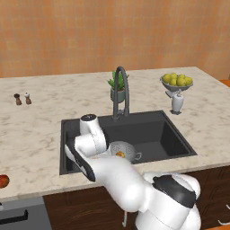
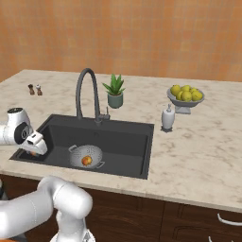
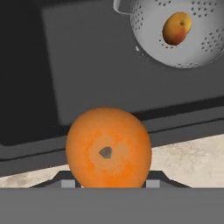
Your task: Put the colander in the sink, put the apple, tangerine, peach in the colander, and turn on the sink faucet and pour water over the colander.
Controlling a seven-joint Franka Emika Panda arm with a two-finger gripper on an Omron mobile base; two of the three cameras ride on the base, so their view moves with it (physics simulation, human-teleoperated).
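The wall at the top of both base views is orange-brown. Below it lies a light marble counter [image 1: 40, 121] with dark wood cupboards under its front edge.

In the left base view, a red apple [image 1: 3, 181] sits at the far left edge, near the counter's front. Two tiny shakers [image 1: 22, 99] stand in the upper left. The dark sink [image 1: 161, 134] is in the middle, with the tall grey sink faucet [image 1: 121, 90] at its back rim and a small potted plant [image 1: 117, 87] just behind that. To the right stand a white soap bottle [image 1: 177, 102] and a bowl of yellow fruits [image 1: 177, 81].

The silver colander [image 2: 86, 156] rests on the sink floor, in the lower middle of the right base view. One fruit, the peach [image 3: 176, 28], lies inside it.

The gripper [image 2: 35, 144] is at the left edge of the right base view, over the sink's left rim. In the hand view it holds the smooth orange tangerine [image 3: 108, 148] low in the middle. The colander is in the upper right there, well apart from the tangerine.
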